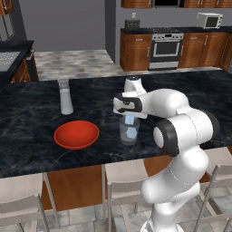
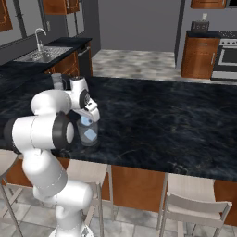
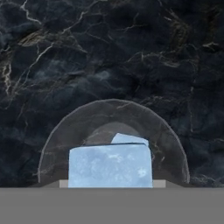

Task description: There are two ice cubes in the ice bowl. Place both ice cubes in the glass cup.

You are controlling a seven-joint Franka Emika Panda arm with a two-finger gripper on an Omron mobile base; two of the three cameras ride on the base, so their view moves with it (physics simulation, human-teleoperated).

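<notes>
In the left base view the gripper [image 1: 129, 117] hangs at the centre of the frame, directly over the glass cup [image 1: 128, 132], which stands on the dark marble counter [image 1: 36, 113]. One ice cube [image 1: 131, 132] lies inside the cup and a second ice cube [image 1: 129, 120] sits at its mouth, just under the hand. The ice bowl [image 1: 76, 134] lies left of the cup, well apart from it, and a tall narrow glass [image 1: 65, 97] with white contents stands above the bowl in the frame. In the right base view the gripper [image 2: 86, 118] sits left of centre above the glass cup [image 2: 88, 133], with one ice cube [image 2: 90, 134] low in the cup and the other ice cube [image 2: 85, 121] at the rim. In the hand view the upper ice cube [image 3: 110, 166] fills the lower centre, clamped between the fingers, with a corner of the lower ice cube [image 3: 129, 139] peeking behind it, both ringed by the glass cup [image 3: 61, 131] rim.
</notes>
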